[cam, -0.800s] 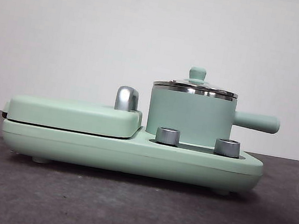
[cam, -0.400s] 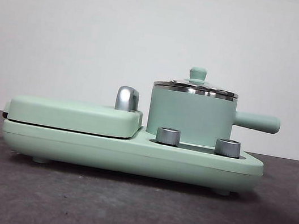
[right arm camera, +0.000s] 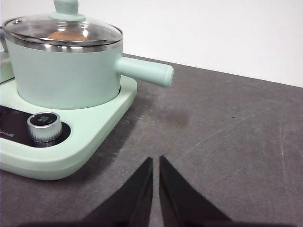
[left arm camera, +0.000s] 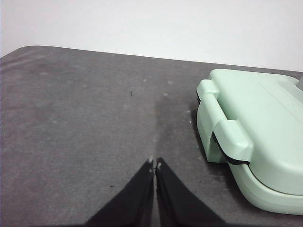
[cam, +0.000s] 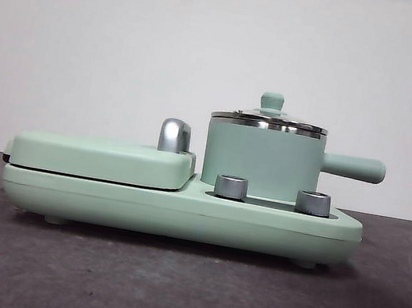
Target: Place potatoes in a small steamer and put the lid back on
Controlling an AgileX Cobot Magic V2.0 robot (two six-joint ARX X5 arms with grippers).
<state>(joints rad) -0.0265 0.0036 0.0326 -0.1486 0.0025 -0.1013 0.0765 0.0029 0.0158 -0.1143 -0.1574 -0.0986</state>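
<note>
Lid (cam: pixel 269 120) sits square on the small steamer (cam: pixel 262 160), potato (right arm camera: pixel 66 35) inside; left hand (left arm camera: pixel 155 164) and right hand (right arm camera: pixel 155 161) clenched, empty — just stay clear.

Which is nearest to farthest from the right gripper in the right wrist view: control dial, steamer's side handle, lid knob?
From the right gripper:
1. Control dial, on the base's front panel.
2. Side handle, sticking out from the small steamer.
3. Lid knob, atop the lid.

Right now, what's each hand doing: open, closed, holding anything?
Left hand: closed, empty, over bare table.
Right hand: closed, empty, beside the steamer.
</note>
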